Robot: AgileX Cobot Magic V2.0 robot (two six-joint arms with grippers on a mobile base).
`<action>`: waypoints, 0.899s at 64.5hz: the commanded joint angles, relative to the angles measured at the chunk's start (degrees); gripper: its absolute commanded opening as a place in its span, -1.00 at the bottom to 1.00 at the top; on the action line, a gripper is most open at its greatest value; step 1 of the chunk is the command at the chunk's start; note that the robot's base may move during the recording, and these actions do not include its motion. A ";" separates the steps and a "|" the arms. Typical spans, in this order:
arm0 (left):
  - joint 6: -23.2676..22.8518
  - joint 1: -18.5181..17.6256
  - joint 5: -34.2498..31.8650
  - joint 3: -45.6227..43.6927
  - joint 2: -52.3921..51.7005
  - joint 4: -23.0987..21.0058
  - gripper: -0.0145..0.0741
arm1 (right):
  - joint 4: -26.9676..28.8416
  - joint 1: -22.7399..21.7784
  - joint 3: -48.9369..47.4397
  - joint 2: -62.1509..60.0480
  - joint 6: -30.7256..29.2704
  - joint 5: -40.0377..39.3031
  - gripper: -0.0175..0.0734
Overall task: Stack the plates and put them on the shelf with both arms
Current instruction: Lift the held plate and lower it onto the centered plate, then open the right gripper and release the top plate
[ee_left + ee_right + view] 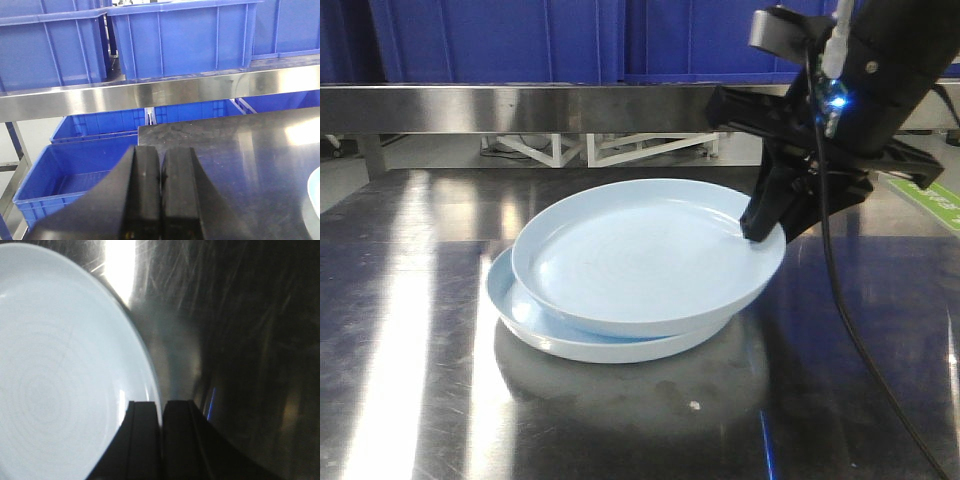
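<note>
Btm plate [570,345] on steel table [410,400]

Steel tabletop [410,400] gleaming and throwing back streaks of light across the lower half, blue bins [500,40] standing in a row at 12 o'clock, white frame [570,150] showing just beneath them, green floor strip [932,205] peeking in at 3 o'clock, open blue bin [65,175] sitting low at 8 o'clock in the left wrist view.

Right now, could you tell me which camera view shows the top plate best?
The exterior front-facing view: the whole top plate shows, resting askew on the bottom plate. The right wrist view shows only a blurred part of its inside at the right gripper; the left wrist view catches a pale sliver at its edge.
</note>
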 commanded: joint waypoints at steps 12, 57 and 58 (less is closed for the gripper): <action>-0.48 0.22 -5.17 -2.04 0.34 -0.47 -0.49 | 1.99 0.45 -1.48 -0.54 -0.36 -3.54 -0.49; -0.48 0.22 -5.17 -2.04 0.34 -0.47 -0.49 | 1.99 0.45 -1.48 -0.54 -0.36 -3.64 0.33; -0.48 0.22 -5.17 -2.04 0.34 -0.47 -0.49 | 1.99 0.45 -1.48 -0.54 -0.36 -3.58 0.33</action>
